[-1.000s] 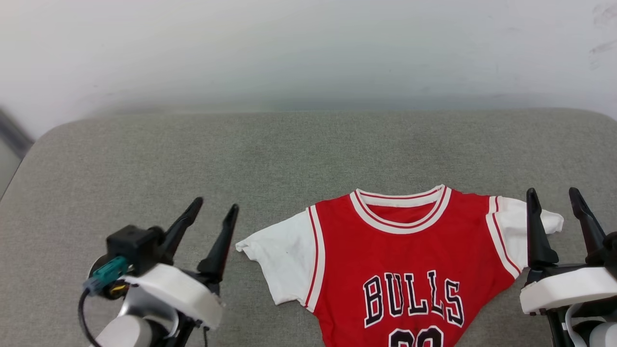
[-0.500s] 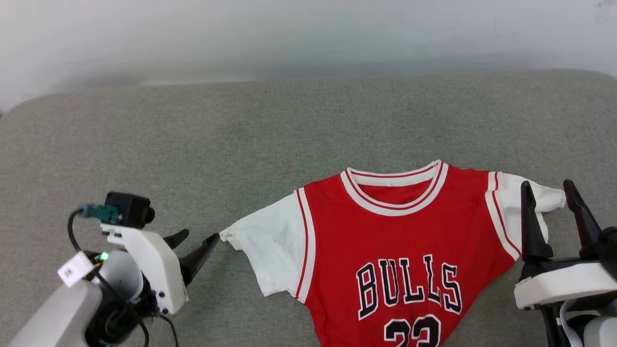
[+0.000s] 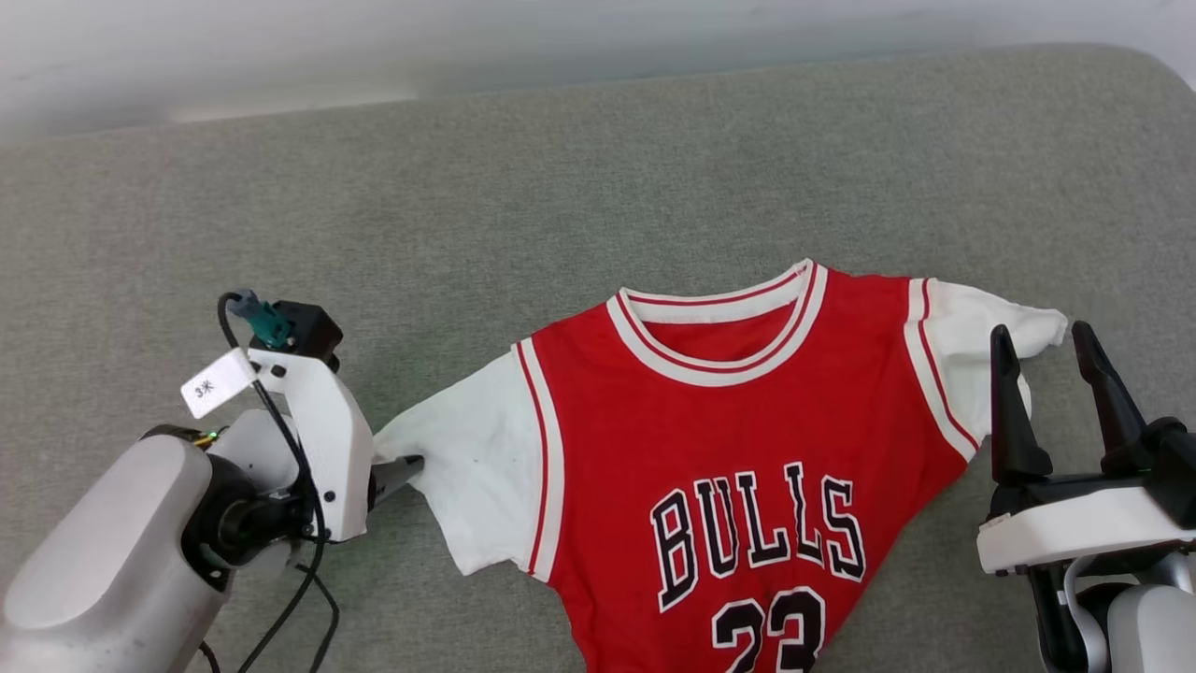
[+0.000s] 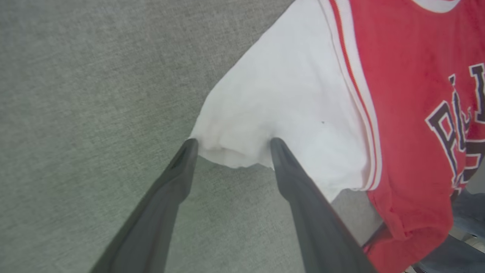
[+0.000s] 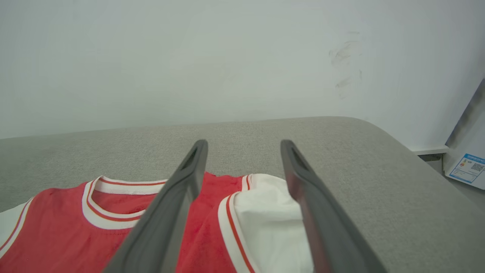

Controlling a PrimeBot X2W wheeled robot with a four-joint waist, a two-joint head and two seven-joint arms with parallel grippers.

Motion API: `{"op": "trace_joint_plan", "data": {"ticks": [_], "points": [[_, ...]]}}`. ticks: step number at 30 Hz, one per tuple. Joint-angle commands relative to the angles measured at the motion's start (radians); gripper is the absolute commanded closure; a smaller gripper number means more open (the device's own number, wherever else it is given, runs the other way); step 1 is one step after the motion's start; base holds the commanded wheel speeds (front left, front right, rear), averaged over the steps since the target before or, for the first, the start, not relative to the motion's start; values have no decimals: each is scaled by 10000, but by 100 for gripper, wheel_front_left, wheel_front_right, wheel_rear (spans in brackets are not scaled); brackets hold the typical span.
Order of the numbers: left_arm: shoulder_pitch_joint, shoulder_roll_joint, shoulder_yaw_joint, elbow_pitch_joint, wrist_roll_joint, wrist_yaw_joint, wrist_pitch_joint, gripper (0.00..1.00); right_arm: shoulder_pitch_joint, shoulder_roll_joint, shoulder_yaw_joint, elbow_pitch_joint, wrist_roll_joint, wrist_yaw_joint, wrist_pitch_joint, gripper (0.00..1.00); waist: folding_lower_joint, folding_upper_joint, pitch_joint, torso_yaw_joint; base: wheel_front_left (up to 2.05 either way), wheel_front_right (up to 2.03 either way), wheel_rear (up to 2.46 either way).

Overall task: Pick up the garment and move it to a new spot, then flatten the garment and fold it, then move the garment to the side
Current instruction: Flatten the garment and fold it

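Garment (image 3: 747,421) lies flat and face up on the grey fabric-covered table (image 3: 561,187), centre-right in the head view, collar toward the far wall (image 5: 227,57). "BULLS" and "23" are readable. The bottom hem runs out of the head view's lower edge. Body is red, sleeves are white, with striped trim at the collar and armholes.

Left gripper (image 3: 400,470) is low at the end of the left sleeve (image 3: 467,449). In the head view it is mostly hidden behind its white wrist mount, with one dark finger tip poking out at the sleeve edge. In the left wrist view the left gripper (image 4: 232,144) is spread wide. One tip is at the sleeve's outer corner and the other is on the sleeve's (image 4: 284,106) hem further in, so the cuff edge sits between them. The fingers are not closed on the fabric and nothing is held. The red body of the garment (image 4: 401,94) is off to the right of that view.

Right gripper (image 3: 1041,329) is at the garment's right side, fingers parted wide and pointing up the head view, holding nothing. The inner finger overlaps the right sleeve (image 3: 967,336) in the picture; whether it touches, cannot tell. In the right wrist view the right gripper (image 5: 243,142) looks raised above the cloth, with the white right sleeve (image 5: 269,227) below and between the fingers and the red collar area of the garment (image 5: 57,227) to the left.

A white tag (image 3: 207,385) and a black cable (image 3: 280,598) hang on the left wrist.
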Motion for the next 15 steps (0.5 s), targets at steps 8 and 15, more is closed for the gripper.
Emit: {"op": "trace_joint_plan", "data": {"ticks": [8,15], "points": [[-369,26,-748,955,1067,-210,-198,0,-241,78,19,138,21,-7,-159,0,0,0,446,-157,0,0,0],[18,-604,-1194,1560,877,-544,-238,100,-380,78,43,166,-66,-7,-113,0,0,0,541,-84,0,0,0]]}}
